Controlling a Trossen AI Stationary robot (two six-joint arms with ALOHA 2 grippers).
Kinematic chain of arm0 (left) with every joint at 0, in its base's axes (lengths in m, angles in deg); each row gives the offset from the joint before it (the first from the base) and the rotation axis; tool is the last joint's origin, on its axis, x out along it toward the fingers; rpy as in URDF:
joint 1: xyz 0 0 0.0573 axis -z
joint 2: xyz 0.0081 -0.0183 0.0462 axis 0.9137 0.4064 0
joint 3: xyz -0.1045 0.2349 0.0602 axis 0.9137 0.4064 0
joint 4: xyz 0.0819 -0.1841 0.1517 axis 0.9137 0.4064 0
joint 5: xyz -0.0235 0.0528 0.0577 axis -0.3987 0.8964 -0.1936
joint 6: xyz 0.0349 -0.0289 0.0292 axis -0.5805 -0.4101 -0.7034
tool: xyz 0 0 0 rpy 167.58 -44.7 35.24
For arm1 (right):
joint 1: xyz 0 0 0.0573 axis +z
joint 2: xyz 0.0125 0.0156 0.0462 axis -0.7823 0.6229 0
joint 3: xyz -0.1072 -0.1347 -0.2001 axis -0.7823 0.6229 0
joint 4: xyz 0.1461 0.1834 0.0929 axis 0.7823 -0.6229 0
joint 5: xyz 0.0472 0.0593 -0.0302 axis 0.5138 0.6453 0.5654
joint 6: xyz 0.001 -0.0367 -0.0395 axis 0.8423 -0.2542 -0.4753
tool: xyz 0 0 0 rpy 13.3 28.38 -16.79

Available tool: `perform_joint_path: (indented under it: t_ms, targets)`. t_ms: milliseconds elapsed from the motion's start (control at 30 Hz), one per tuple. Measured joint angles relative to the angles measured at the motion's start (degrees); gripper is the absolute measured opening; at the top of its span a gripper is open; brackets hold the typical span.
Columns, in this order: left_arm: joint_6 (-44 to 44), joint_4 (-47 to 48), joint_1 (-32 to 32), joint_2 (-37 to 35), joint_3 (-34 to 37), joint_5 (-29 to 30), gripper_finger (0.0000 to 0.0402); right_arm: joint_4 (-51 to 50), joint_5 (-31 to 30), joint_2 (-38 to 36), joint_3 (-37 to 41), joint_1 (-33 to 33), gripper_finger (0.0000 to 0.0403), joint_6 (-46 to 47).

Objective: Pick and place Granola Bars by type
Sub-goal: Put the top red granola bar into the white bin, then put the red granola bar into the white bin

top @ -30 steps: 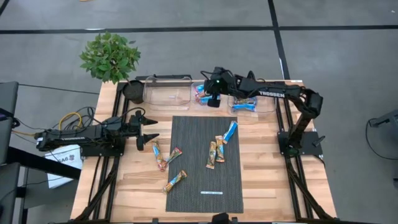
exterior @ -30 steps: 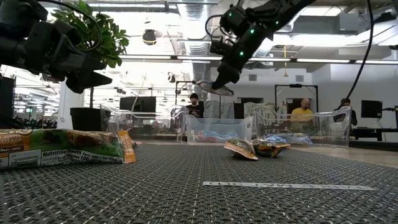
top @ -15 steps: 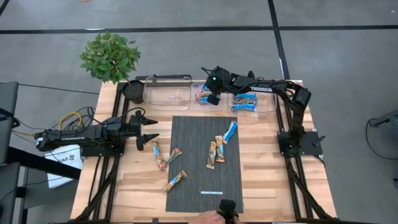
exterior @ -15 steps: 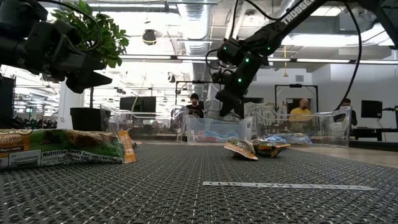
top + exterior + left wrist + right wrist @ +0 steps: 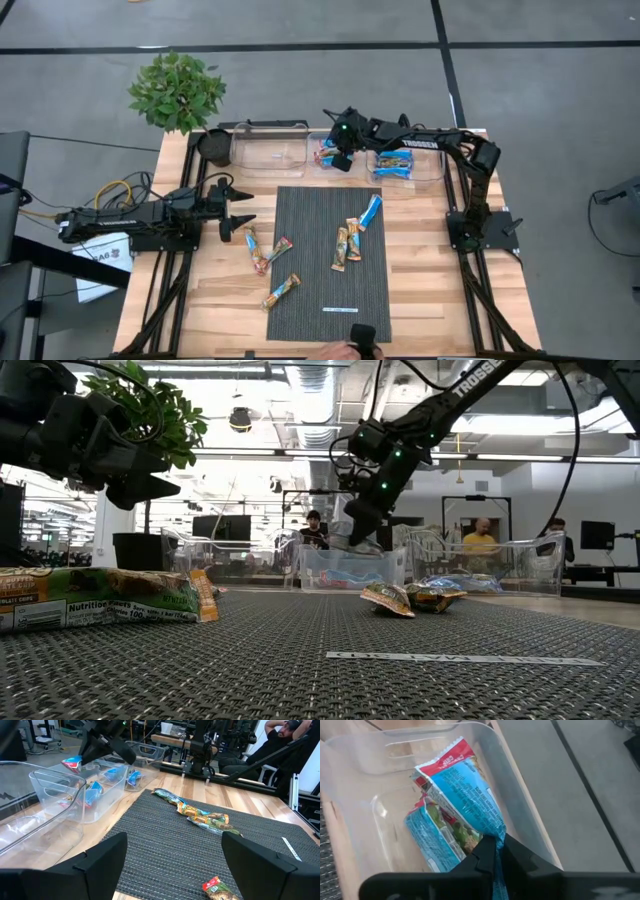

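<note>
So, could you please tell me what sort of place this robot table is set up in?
Probably a robotics lab or open workshop. The low view shows an exposed ceiling with strip lights, people seated at monitors behind the table, and the left wrist view shows more equipment stands.

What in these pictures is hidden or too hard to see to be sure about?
- High view: what the right tool grips; the arm covers it. The right wrist view shows a blue bar pinched over the middle bin.
- High view: print on the mat's bars; too small.
- Low view: bin contents; blurred behind the walls.
- High view: a hand; cut by the bottom edge.
</note>
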Motion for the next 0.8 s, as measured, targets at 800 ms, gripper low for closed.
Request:
perform_joint_path:
  t_ms: [800]
  targets:
    - [0.00, 0.00, -0.01, 0.00, 0.00, 0.01, 0.0318, 0.31, -0.21, -0.02, 0.00, 0.79, 0.0103, -0.15]
